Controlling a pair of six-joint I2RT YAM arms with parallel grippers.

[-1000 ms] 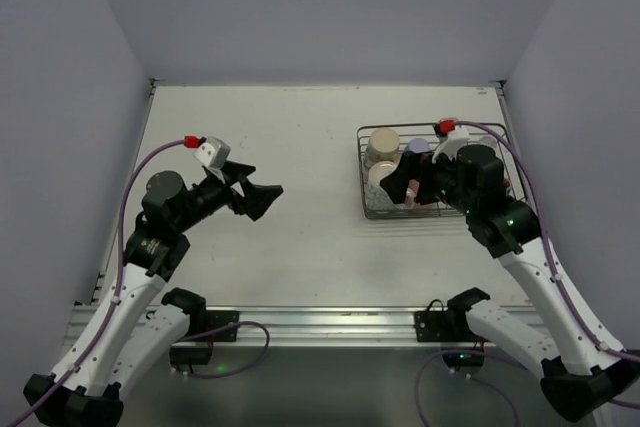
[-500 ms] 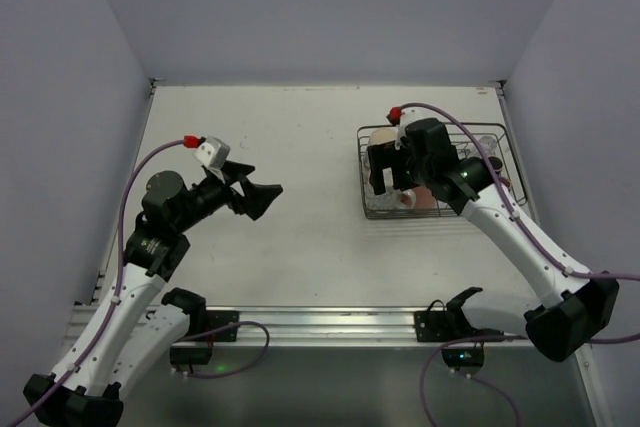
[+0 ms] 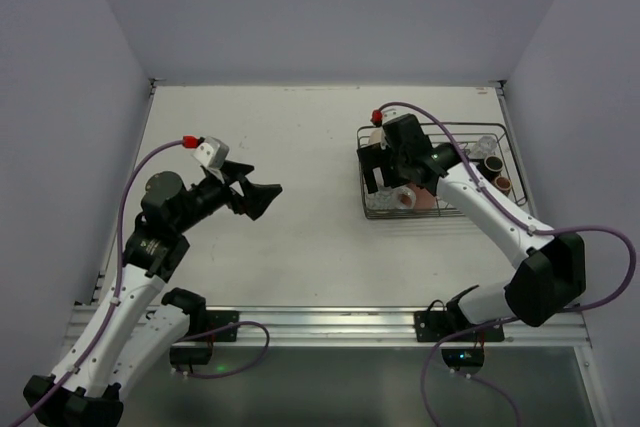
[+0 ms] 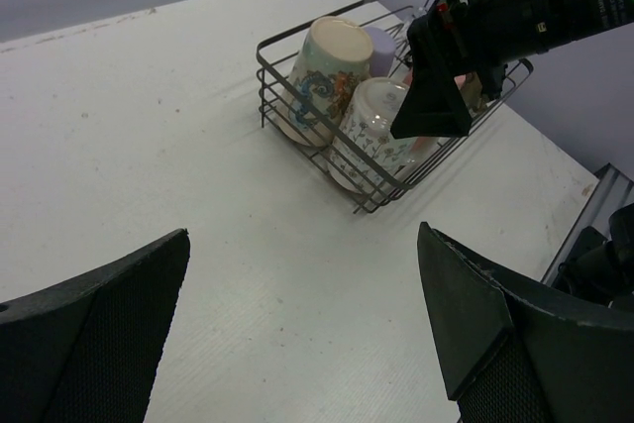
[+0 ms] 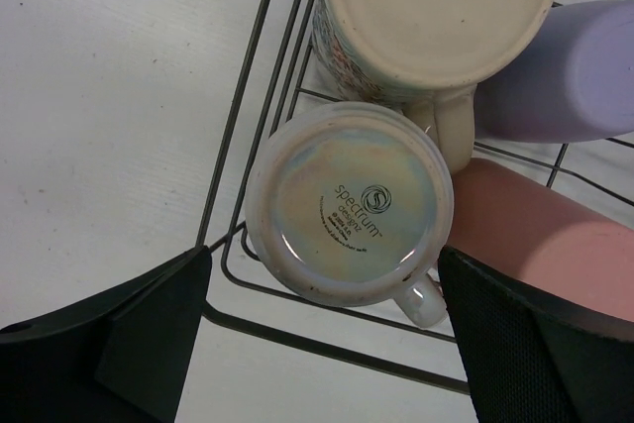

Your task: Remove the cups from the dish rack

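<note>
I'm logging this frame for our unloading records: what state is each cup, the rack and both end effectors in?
dish rack: on the table, holding cups
left end effector: open, holding nothing
right end effector: open, over the floral mug
floral mug: in rack, base up, tilted
cream patterned mug: in rack, base up, tilted
lavender cup: in rack, orientation unclear
salmon cup: in rack, side showing

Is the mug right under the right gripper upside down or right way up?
Upside down: the mug shows its stamped base to the right wrist camera, inside the dish rack.
</note>
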